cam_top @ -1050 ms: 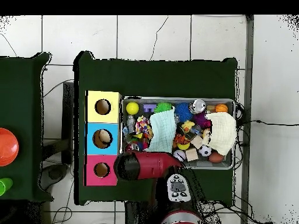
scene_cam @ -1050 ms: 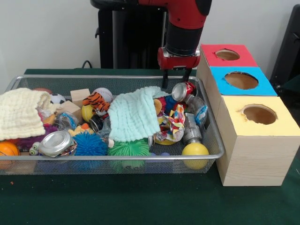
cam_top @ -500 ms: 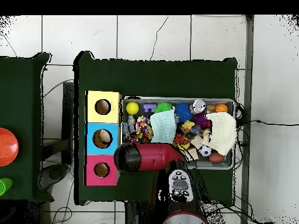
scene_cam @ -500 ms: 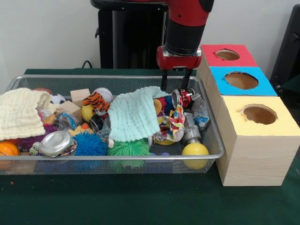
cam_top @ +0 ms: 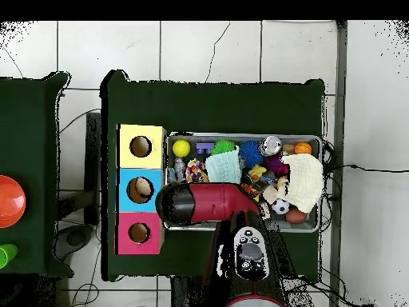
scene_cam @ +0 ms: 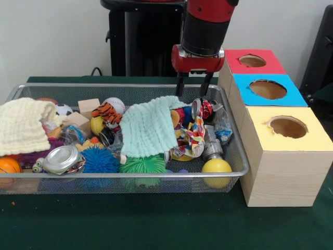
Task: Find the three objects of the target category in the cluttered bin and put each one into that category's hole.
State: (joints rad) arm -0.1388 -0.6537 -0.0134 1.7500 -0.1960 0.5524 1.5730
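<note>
Front view: the gripper hangs above the far right part of the wire bin, its two dark fingers spread moderately apart with nothing between them. The fingertips end just above and slightly left of the crushed red can, which lies tilted against the bin's far right corner; whether a fingertip touches it cannot be told. Just left of the can lies the pale green cloth, and nearer the camera from the can sit a silver crushed can and a yellow ball. Right of the bin stands the wooden box with a red hole, a blue hole and a yellow hole.

Against the frame half a second ago, the gripper sits a little higher and further left of the can; the can itself lies as before.

Overhead view: the red arm covers the bin's corner beside the blue hole, hiding the gripper and the red can. It reaches further across the bin than before, hiding more of the green cloth. All stands on the green counter.
</note>
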